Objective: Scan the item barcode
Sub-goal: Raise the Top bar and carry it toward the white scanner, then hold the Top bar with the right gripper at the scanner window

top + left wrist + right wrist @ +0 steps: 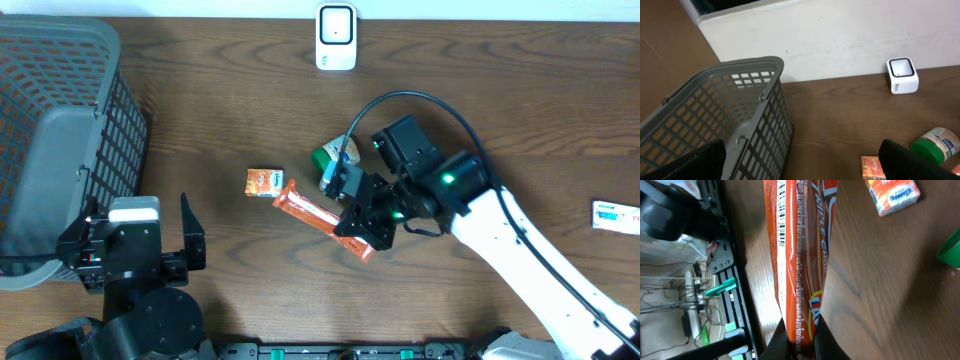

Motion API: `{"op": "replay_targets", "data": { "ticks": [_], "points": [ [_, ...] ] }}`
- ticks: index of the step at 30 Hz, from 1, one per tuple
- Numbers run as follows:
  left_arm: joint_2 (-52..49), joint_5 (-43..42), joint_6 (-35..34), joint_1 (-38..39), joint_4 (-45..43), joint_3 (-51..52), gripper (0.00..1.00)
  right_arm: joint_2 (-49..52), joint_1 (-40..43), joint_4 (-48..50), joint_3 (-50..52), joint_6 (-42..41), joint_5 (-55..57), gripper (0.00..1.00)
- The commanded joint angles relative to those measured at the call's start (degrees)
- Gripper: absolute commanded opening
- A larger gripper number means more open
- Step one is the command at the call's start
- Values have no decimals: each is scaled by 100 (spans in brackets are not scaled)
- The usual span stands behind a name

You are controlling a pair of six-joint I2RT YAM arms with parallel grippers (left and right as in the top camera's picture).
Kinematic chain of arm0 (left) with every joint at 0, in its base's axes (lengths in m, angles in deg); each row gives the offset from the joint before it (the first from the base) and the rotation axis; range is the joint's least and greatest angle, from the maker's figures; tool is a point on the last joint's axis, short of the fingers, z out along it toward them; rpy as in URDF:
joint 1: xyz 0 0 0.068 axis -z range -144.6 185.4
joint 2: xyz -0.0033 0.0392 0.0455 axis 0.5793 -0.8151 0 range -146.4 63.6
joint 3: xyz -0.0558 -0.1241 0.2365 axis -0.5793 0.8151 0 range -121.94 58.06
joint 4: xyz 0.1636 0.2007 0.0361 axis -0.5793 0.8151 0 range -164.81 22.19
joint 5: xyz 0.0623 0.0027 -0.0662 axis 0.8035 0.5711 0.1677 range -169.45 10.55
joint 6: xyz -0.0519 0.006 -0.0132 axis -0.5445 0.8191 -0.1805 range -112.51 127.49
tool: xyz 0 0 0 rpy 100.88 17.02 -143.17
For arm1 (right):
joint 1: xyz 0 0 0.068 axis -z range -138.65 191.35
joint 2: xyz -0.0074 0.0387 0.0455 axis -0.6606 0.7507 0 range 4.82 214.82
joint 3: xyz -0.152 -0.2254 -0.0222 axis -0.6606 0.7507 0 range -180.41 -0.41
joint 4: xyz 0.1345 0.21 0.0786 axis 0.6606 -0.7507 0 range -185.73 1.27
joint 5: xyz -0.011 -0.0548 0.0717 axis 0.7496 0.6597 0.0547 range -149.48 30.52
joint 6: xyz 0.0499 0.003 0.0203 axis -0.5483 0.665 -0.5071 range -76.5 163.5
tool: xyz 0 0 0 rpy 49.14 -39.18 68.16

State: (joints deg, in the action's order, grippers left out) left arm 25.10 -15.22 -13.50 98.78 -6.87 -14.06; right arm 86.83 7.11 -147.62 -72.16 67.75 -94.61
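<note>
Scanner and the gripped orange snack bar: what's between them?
Overhead view: the green-capped bottle sits close to the snack bar; beyond it, bare table up to the scanner.

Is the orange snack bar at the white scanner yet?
No, the right gripper holds the orange snack bar mid-table, well apart from the white scanner.

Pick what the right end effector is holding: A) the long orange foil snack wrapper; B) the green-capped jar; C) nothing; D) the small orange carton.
A: in its wrist view the right end effector is pinched shut on the long orange foil snack wrapper.
</note>
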Motion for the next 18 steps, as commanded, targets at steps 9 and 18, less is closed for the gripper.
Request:
{"op": "replay_targets", "data": {
  "ticks": [9,18],
  "points": [
    [13,31,-33,-17,17,-11,98,59,-74,861,-44,-815,2780,1],
    [13,31,-33,-17,17,-11,98,916,149,3829,-44,-555,5104,1]
  ]
}}
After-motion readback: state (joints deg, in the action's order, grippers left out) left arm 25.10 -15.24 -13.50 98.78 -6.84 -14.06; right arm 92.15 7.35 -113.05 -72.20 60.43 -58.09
